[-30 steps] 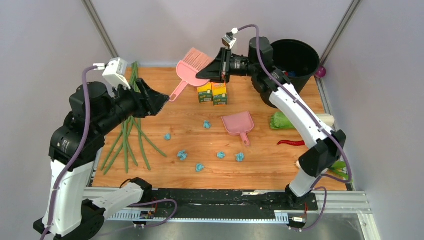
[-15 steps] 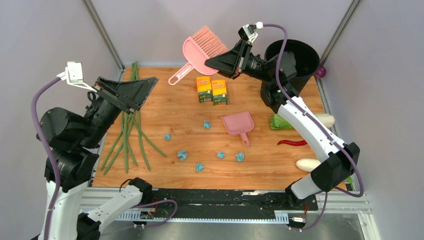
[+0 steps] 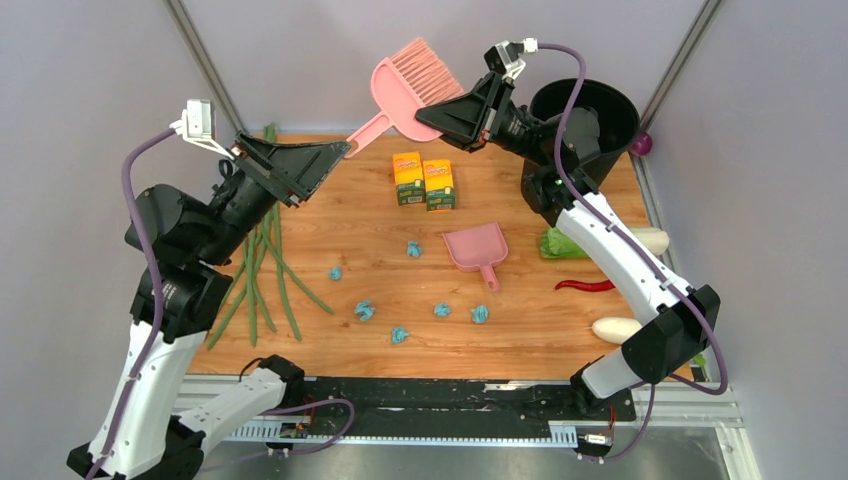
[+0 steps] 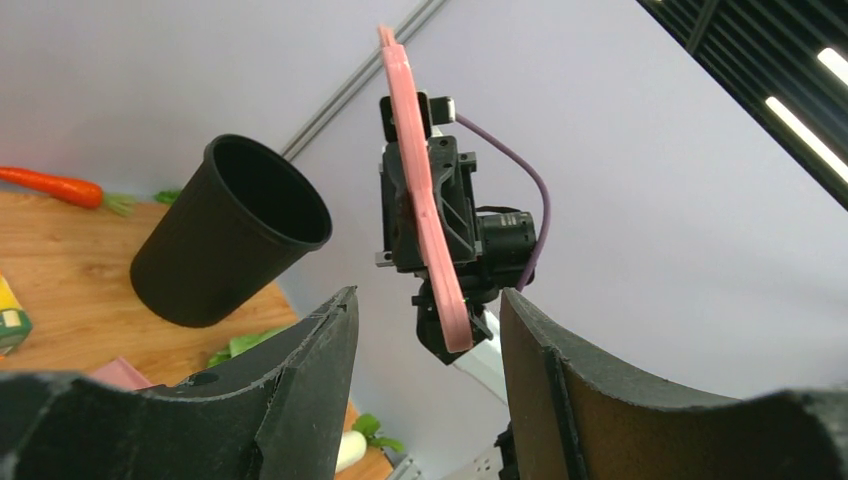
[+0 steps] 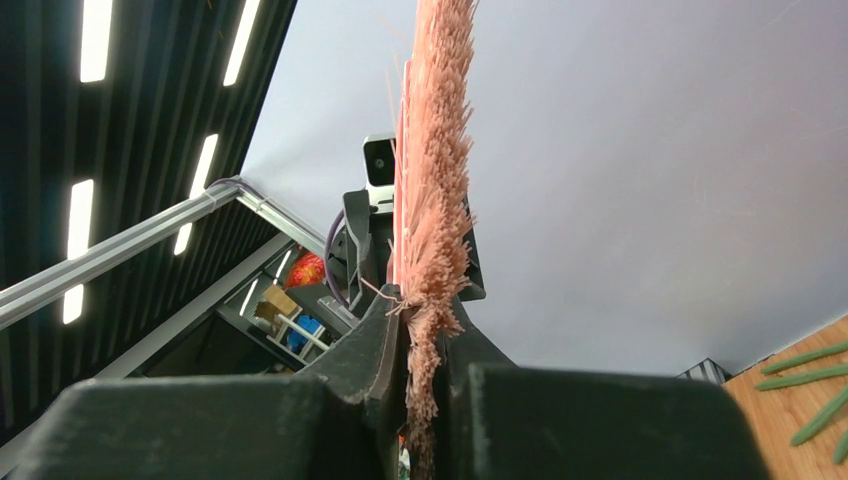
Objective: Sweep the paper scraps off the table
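1. Bristles of a pink plastic hand brush (image 3: 405,85) are clamped between the closed jaws of the right gripper (image 3: 425,114). It holds the brush in the air above the far edge of the board, handle slanting down to the left.
2. The left gripper (image 3: 335,150) is raised toward that handle with its black fingers (image 4: 310,370) spread apart. In the left wrist view the handle's end shows in the gap and appears to touch neither finger.
3. Six small crumpled light-blue paper scraps (image 3: 365,311) lie scattered on the orange-brown wood-grain table (image 3: 340,215), across its near middle part.
4. A pink plastic dustpan (image 3: 475,247) lies flat just right of the farthest scrap.
5. Two yellow-orange boxes (image 3: 424,181) stand side by side beyond the scraps.
6. Long green beans (image 3: 255,280) lie along the left edge, and a round black bucket (image 3: 590,115) sits at the far right corner.
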Robot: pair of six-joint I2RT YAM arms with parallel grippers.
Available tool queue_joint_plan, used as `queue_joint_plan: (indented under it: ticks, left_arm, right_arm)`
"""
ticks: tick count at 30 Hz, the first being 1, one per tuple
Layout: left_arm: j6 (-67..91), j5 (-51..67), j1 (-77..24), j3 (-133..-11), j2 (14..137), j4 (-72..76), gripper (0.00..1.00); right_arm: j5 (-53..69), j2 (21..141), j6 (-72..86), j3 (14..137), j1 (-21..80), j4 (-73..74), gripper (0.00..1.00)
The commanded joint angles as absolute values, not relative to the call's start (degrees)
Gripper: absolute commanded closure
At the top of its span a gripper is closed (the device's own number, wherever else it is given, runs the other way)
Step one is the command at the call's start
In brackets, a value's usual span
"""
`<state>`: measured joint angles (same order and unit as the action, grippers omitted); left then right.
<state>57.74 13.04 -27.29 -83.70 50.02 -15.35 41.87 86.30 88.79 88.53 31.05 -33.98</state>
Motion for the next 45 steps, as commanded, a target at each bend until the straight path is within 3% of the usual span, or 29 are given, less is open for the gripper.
queue_joint_plan:
  ticks: [1, 7, 20, 27, 29, 31, 32, 34, 35, 36, 37, 38, 45]
  left_arm:
    - [59.0, 15.1, -27.3, -84.9, 50.1, -10.4, 0.39]
    - [59.7, 15.9, -27.2, -85.3, 51.2, -9.3, 0.47]
    - [59.9, 16.7, -27.3, -84.6, 52.9, -7.8, 0.51]
    - [58.8, 16.3, -27.4, -85.1, 53.6, -8.6, 0.58]
    - [58.6, 16.6, -27.3, -85.6, 54.0, -9.3, 0.66]
    - [58.4, 16.8, -27.4, -85.8, 54.3, -9.7, 0.85]
    - [58.4, 16.7, -27.4, -85.9, 54.3, -9.7, 1.00]
    - [58.3, 16.6, -27.4, -86.3, 54.5, -10.2, 1.00]
    - [58.1, 16.4, -27.4, -86.5, 54.7, -10.5, 1.00]
    - [57.9, 16.3, -27.4, -86.7, 54.7, -11.0, 1.00]
    - [57.7, 15.8, -27.3, -86.8, 54.7, -11.2, 1.00]
    - [57.4, 15.6, -27.3, -87.0, 54.5, -12.0, 1.00]
    - [53.5, 11.3, -27.3, -90.3, 53.5, -21.0, 1.00]
  right_arm:
    - [40.3, 84.9, 89.8, 89.7, 31.1, -36.2, 1.00]
    - [39.6, 85.2, 87.3, 91.3, 31.1, -34.3, 1.00]
    - [39.0, 86.1, 85.0, 91.8, 31.8, -32.5, 1.00]
    - [38.5, 86.3, 84.2, 91.1, 32.6, -32.3, 1.00]
    - [38.6, 86.5, 84.1, 91.1, 32.8, -32.4, 1.00]
    - [38.6, 86.3, 83.9, 90.9, 33.0, -32.3, 1.00]
    - [38.3, 86.2, 83.8, 90.6, 33.0, -32.3, 1.00]
    - [37.4, 85.5, 83.6, 89.7, 33.0, -32.3, 1.00]
    - [37.4, 85.5, 83.5, 89.6, 33.0, -32.3, 0.95]
    - [37.6, 85.6, 83.4, 89.8, 33.0, -32.2, 0.68]
    - [37.8, 85.6, 83.0, 90.2, 32.9, -31.6, 0.25]
    - [38.1, 85.4, 82.0, 90.8, 32.8, -29.8, 0.02]
    - [42.1, 80.9, 72.9, 91.2, 24.9, -14.2, 0.00]
